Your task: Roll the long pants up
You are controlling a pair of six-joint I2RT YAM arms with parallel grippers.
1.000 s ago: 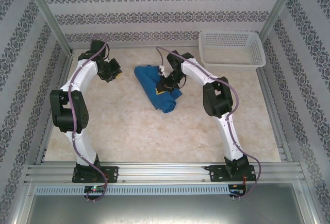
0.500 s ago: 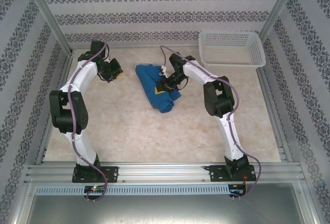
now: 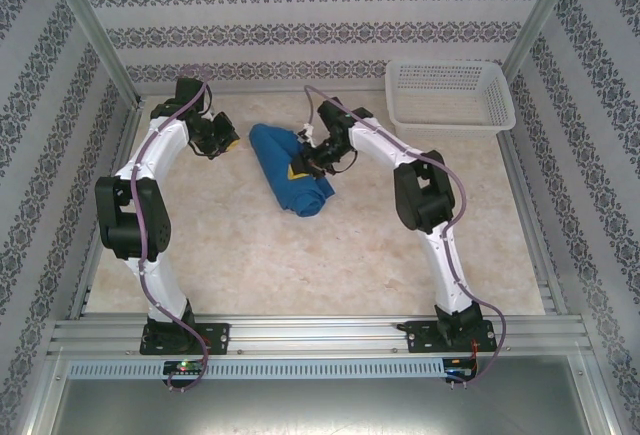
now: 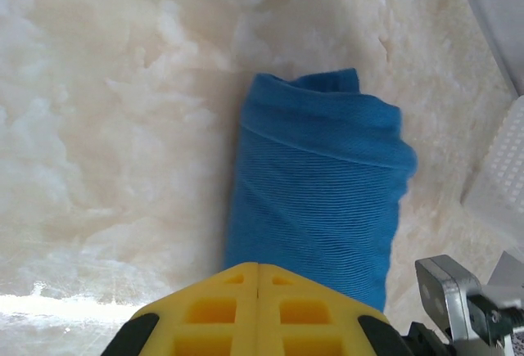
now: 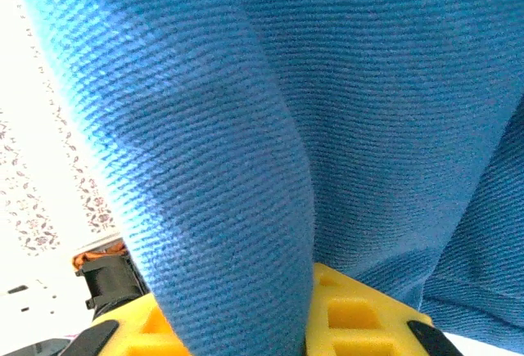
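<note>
The long pants (image 3: 288, 173) have shifted left as one rolled bundle on the far tabletop (image 3: 300, 255), so rolling looks nearly done. The right hand (image 3: 310, 160) clamps a fold. The left hand (image 3: 224, 143) hovers nearby, fingers together.

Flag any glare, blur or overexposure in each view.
Top external: even, sharp light, the long pants clear. Left wrist: crisp, with glare on the table at the bottom left. Right wrist: fabric weave crisp, background at the left overexposed.
</note>
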